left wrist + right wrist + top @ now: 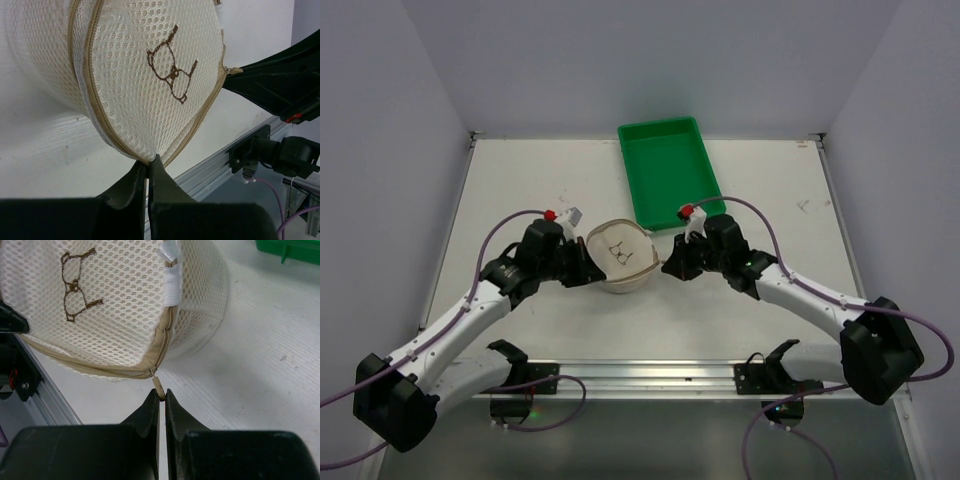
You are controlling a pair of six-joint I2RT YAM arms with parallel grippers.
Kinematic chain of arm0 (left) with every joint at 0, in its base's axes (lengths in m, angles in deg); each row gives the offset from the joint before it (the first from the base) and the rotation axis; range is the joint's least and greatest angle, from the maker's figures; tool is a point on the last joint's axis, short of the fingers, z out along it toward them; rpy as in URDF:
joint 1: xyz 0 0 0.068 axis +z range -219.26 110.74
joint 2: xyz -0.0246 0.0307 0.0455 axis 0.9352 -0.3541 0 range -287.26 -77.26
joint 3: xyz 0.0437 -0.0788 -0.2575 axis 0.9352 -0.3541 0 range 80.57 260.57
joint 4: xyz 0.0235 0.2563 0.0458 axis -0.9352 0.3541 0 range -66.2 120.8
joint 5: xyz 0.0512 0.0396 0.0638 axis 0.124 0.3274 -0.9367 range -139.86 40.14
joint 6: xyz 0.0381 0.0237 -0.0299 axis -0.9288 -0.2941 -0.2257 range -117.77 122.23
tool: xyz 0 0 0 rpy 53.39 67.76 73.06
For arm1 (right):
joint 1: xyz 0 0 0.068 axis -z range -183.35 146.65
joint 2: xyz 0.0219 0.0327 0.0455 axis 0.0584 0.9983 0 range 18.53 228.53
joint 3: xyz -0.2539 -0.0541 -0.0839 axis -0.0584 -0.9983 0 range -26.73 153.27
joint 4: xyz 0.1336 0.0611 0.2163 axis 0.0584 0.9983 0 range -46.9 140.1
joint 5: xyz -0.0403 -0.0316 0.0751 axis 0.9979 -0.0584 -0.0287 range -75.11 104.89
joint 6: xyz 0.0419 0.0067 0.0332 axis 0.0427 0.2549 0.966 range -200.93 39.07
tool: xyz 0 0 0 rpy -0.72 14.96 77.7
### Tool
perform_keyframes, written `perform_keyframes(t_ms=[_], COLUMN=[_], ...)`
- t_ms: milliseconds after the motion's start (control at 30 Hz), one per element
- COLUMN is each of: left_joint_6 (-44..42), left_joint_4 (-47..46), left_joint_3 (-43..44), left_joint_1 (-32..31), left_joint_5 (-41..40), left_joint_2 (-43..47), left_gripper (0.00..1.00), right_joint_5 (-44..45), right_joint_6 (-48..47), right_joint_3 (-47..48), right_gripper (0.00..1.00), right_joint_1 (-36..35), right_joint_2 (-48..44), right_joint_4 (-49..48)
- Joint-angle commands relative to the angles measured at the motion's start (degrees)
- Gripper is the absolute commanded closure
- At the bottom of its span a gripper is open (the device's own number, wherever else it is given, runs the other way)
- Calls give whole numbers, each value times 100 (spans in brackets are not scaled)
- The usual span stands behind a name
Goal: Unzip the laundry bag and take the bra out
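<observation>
Left fingers (152, 167) are pressed together on the lower rim of the laundry bag (150, 65), pinching the cream mesh just where the tan zipper (92, 95) band curves round the lid. Right fingers (159, 399) are closed on the small tan zipper pull (158, 385), which hangs from the slider at the opposite edge of the lid.

From my overhead camera, the bag sits on the white surface (520, 200) near its middle, directly between the two arms. One set of fingers touches it from each side. A green tray (670, 175) lies behind it and slightly to the right, close but not touching.

I can read no brand name or lettering anywhere. The lid carries one brown stitched emblem (172, 75), a line drawing of two rounded shapes joined in the middle, with a thin strap running off each side. A white fabric tab (171, 277) is sewn across the seam near the zipper, and its face is blank as far as I can see.

Along the stretch in front of the right wrist camera, the zipper lies shut. Through the mesh I cannot make out what is inside the bag
</observation>
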Motion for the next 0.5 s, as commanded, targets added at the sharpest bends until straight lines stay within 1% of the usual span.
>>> perform_keyframes(t_ms=[0, 100, 133, 167, 200, 267, 300, 367, 400, 433, 467], left_joint_6=[-628, -751, -760, -769, -752, -690, -612, -550, -471, -435, -383], left_joint_4=[809, 817, 852, 835, 835, 765, 748, 712, 712, 686, 651], left_joint_3=[257, 451, 521, 617, 662, 741, 750, 776, 776, 750, 733], left_joint_1=[104, 139, 148, 148, 148, 148, 157, 157, 157, 157, 165], left_joint_5=[144, 4, -23, -41, -58, -128, -277, -427, -497, -524, -524], left_joint_2=[-4, -258, -381, -426, -478, -461, -435, -400, -391, -391, -382], left_gripper=[100, 100, 100, 96, 88, 81, 74, 65, 54, 46, 40], right_joint_5=[177, 202, 290, 377, 439, 554, 615, 799, 905, 1001, 1194], right_joint_6=[-349, -384, -306, -235, -148, 300, 467, 819, 890, 943, 934], right_joint_3=[-107, -125, -142, -160, -247, -379, -545, -730, -844, -846, -828], right_gripper=[100, 100, 100, 100, 100, 100, 100, 88, 83, 70, 63], right_joint_1=[132, -271, -525, -658, -772, -1019, -1072, -1151, -1151, -1151, -1151], right_joint_2=[-318, -511, -547, -652, -714, -897, -968, -1170, -1249, -1320, -1408], right_joint_4=[-84, 188, 337, 390, 426, 400, 356, 215, 233, 285, 364])
